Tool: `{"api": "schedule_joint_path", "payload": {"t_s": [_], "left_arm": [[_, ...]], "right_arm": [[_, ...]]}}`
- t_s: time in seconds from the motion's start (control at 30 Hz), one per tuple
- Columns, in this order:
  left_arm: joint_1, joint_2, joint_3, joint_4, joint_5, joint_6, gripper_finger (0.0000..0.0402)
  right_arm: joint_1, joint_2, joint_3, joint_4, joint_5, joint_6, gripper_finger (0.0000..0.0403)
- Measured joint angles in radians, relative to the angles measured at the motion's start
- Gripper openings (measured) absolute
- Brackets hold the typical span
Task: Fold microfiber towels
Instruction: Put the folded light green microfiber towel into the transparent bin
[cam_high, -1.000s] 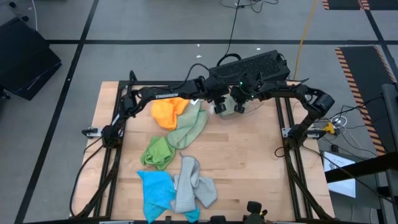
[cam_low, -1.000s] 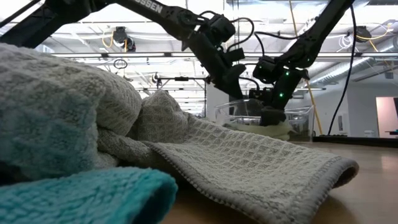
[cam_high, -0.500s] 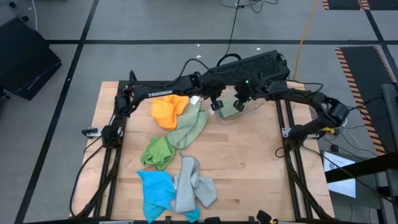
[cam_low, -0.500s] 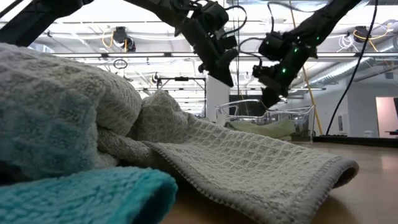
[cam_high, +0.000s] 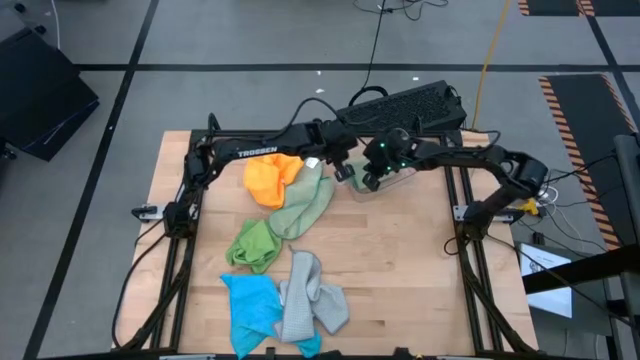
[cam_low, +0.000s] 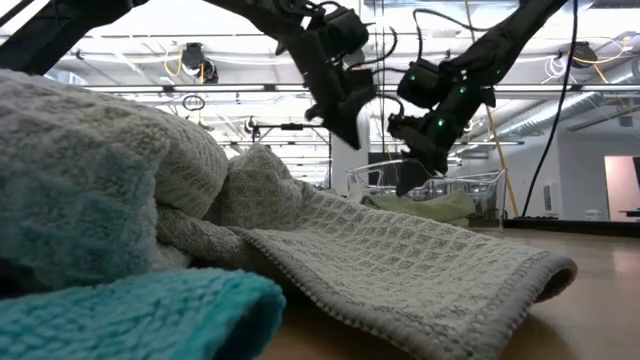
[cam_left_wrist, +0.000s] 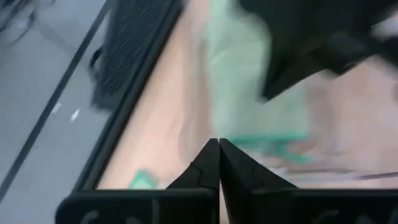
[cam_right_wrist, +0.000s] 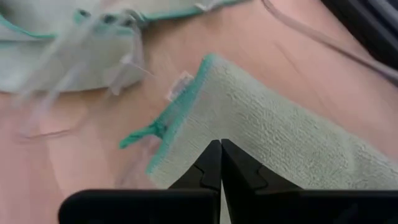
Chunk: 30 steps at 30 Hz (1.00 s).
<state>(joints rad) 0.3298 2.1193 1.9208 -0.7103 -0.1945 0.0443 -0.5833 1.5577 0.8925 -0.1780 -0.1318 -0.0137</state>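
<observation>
Towels: one orange (cam_high: 271, 180), two pale green (cam_high: 308, 204), one bright green (cam_high: 253, 245), one blue (cam_high: 250, 305), one grey (cam_high: 308, 300); one clear bin (cam_high: 385, 176).

A light wooden table top (cam_high: 400, 260) sits in a black metal frame (cam_high: 470, 280) on a grey floor crossed by dark tape lines (cam_high: 130, 80). A clear plastic bin (cam_low: 470, 190) stands at the table's far edge, and just beyond that edge lies a black box (cam_high: 415, 103) with a black cable (cam_high: 378, 40) running away from it. A yellow cable (cam_high: 493, 40) crosses the floor on the right, near a strip of orange-and-black hazard tape (cam_high: 575, 110).
</observation>
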Motion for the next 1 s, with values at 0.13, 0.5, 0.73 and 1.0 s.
{"api": "schedule_joint_path", "payload": {"t_s": [0.13,0.5,0.73,1.0], "left_arm": [[0.023,-0.007,-0.037,-0.015,-0.075,0.008,0.0015],[0.099,-0.206,-0.315,0.071,0.145,0.041,0.0010],[0.051,-0.434,-0.566,0.343,0.141,0.010,0.0008],[-0.014,-0.522,-0.710,0.541,0.141,0.043,0.0004]], "right_arm": [[0.000,0.033,0.000,0.050,0.000,-0.007,0.0000],[-0.011,0.191,0.003,0.138,-0.015,-0.001,0.0000],[-0.012,0.165,0.000,0.129,-0.056,-0.005,0.0000],[-0.012,-0.031,-0.002,0.019,0.010,-0.030,0.0000]]}}
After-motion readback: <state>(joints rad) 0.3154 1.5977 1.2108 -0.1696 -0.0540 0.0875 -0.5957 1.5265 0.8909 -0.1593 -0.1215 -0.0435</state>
